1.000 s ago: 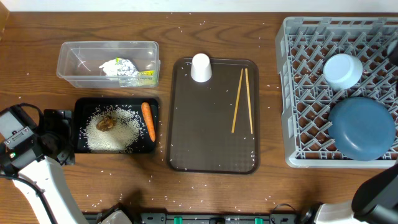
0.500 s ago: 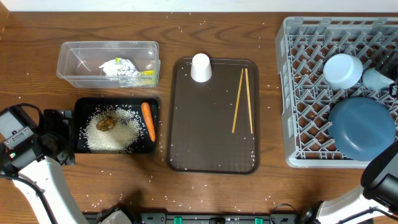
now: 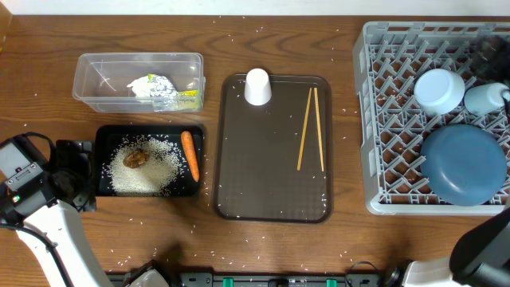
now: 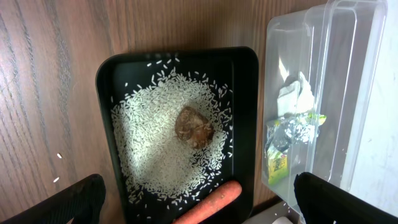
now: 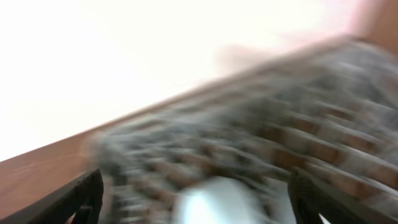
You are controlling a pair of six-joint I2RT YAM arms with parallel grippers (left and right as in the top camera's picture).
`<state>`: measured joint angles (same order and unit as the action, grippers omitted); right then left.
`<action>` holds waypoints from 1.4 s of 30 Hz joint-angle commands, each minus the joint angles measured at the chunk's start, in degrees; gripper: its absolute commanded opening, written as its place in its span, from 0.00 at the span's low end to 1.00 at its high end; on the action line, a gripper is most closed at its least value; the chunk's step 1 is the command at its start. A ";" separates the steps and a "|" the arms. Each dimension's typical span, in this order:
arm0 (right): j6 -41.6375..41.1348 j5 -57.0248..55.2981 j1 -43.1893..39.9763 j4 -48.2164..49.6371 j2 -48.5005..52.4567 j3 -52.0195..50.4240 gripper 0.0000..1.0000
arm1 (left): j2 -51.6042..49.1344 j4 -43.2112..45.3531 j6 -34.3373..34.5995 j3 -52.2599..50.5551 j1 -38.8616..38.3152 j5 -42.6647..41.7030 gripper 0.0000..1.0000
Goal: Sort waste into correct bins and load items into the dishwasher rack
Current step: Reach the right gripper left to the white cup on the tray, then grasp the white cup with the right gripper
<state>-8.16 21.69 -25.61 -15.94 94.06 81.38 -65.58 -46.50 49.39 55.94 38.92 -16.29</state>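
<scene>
The light blue cup (image 3: 486,98) rests among pegs of the grey plastic lattice dishwasher rack (image 3: 390,96) (probably for support). The right gripper (image 5: 194,196) and left gripper (image 4: 199,196) are both spread wide and empty.

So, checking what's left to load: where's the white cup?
Overhead view: the white cup stands at the far edge of the brown serving tray, toward its left side, left of the chopsticks and right of the clear tub.

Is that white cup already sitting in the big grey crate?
No, the white cup stands on the brown tray, well apart from the grey crate.
</scene>
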 commanded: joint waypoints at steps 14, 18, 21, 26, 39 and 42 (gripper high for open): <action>1.88 -18.43 49.24 8.07 15.17 0.37 0.99 | 0.09 -0.20 -0.90 0.11 0.17 0.52 0.98; 0.94 -18.23 52.96 11.93 20.22 0.37 0.99 | 0.09 -0.20 -0.92 0.11 0.17 0.52 0.98; 1.14 -18.25 55.49 15.08 22.97 0.37 0.99 | 0.09 -0.17 -0.92 0.11 0.17 0.52 0.98; 1.36 -21.11 58.53 17.97 26.01 0.37 0.99 | 0.09 -0.20 -0.92 0.11 0.17 0.52 0.98; -1.66 -25.99 57.61 21.11 30.58 0.37 0.99 | 0.09 -0.20 -0.92 0.11 0.17 0.52 0.98; -1.66 -25.97 57.37 21.57 30.75 0.37 0.98 | 0.09 -0.20 -0.90 0.11 0.17 0.52 0.98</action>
<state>-8.75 -3.05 32.32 5.41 124.20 81.54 -65.58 -46.48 49.39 55.94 38.92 -16.29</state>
